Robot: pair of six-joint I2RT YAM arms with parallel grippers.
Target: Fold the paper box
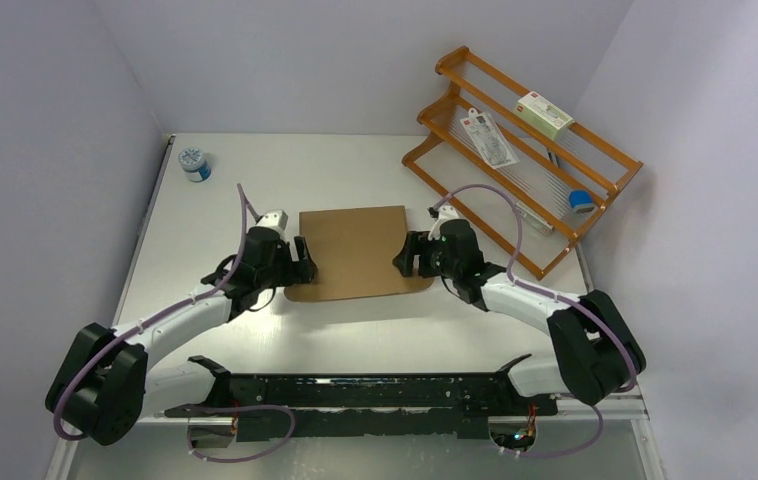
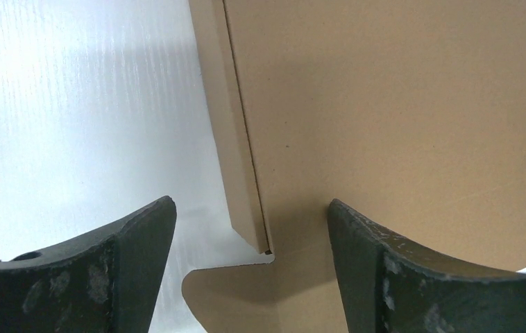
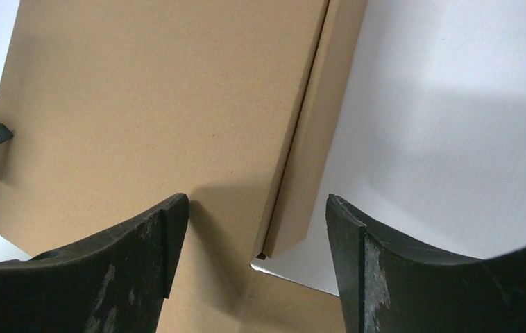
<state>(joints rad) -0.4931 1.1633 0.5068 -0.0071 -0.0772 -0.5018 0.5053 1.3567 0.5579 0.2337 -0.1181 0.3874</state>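
A small blue-lidded jar [image 1: 195,162] stands at the far left of the white table [image 1: 375,330]. The left gripper [image 1: 304,262] has its claw spread, straddling the narrow left side flap [image 2: 236,139] of the paper box [image 1: 355,252]. The box lies mid-table between the two arms. At its right edge the right gripper [image 1: 403,258] also has its claw spread, either side of the right side flap [image 3: 316,139]. A wooden rack [image 1: 525,150] stands far right.

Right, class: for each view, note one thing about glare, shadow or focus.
Top view: sharp, even light, thin shadow under the box. Left wrist view: glare washes out the table. Right wrist view: soft shadow on the box beside a finger.
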